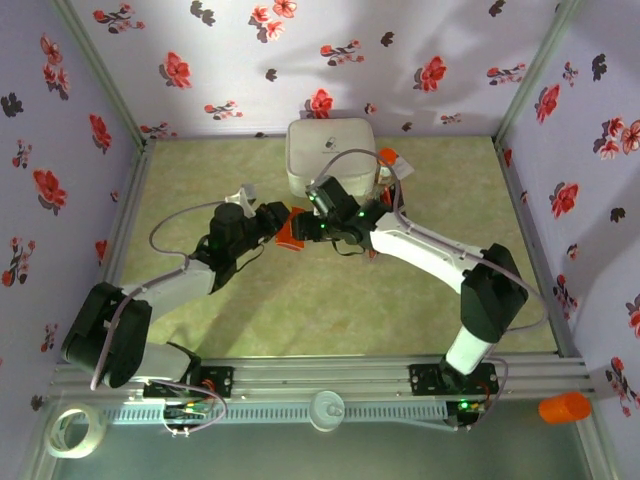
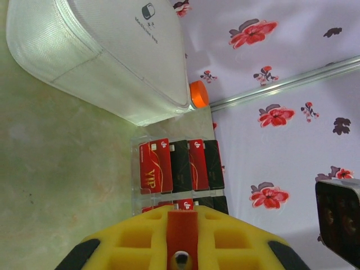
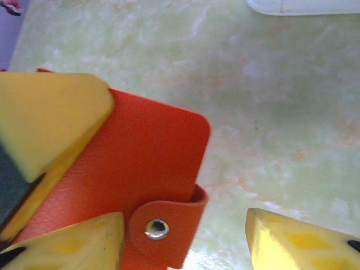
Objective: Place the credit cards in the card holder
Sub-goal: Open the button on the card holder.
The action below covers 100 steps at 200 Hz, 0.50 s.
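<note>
The bright orange card holder (image 3: 140, 163) hangs folded over the middle of the table (image 1: 240, 330), its snap tab (image 3: 163, 228) fastened. My left gripper (image 2: 183, 212) is shut on the card holder (image 2: 183, 230); one of its yellow fingers (image 3: 50, 118) covers the holder's far corner in the right wrist view. My right gripper (image 3: 185, 216) stands open around the tab, with its left finger next to the tab and its right finger well apart. Both grippers meet at the card holder (image 1: 292, 234) in the top view. Red and black credit cards (image 2: 180, 166) stand in a clear rack beyond.
A large white rounded case (image 1: 330, 150) sits at the back centre, close behind the grippers, with an orange cap (image 2: 198, 94) beside it. Flowered walls close in the table. A tape roll (image 1: 75, 430) and an orange cup (image 1: 565, 407) lie off the table's front rail.
</note>
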Motion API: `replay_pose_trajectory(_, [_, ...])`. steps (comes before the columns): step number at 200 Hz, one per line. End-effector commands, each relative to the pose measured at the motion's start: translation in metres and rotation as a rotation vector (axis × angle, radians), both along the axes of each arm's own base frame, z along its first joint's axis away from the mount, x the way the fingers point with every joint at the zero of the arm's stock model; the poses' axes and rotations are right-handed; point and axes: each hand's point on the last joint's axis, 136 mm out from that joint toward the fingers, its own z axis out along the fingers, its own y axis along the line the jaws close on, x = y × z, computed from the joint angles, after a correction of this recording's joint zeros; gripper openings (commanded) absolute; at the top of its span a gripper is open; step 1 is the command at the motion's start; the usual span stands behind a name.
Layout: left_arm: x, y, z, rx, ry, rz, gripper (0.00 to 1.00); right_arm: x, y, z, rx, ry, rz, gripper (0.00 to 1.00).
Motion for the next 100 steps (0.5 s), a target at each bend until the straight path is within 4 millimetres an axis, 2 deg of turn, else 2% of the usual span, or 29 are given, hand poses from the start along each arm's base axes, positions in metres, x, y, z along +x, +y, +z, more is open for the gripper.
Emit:
replay_pose_trajectory(1, [-0.001, -0.005, 0.012, -0.011, -0.047, -0.011, 0.00, 0.007, -0.025, -0.023, -0.132, -0.017, -0.065, 0.50])
replay_pose_trajectory(62, [-0.002, -0.007, 0.015, -0.014, -0.053, -0.013, 0.00, -0.002, -0.040, -0.058, -0.139, 0.039, -0.113, 0.20])
replay_pose_trajectory(91, [-0.003, -0.006, 0.020, -0.019, -0.062, -0.014, 0.00, -0.004, -0.059, -0.085, -0.118, 0.100, -0.171, 0.00])
replay_pose_trajectory(100, [-0.003, -0.006, 0.022, -0.021, -0.066, -0.013, 0.00, -0.005, -0.065, -0.093, -0.101, 0.121, -0.191, 0.00])
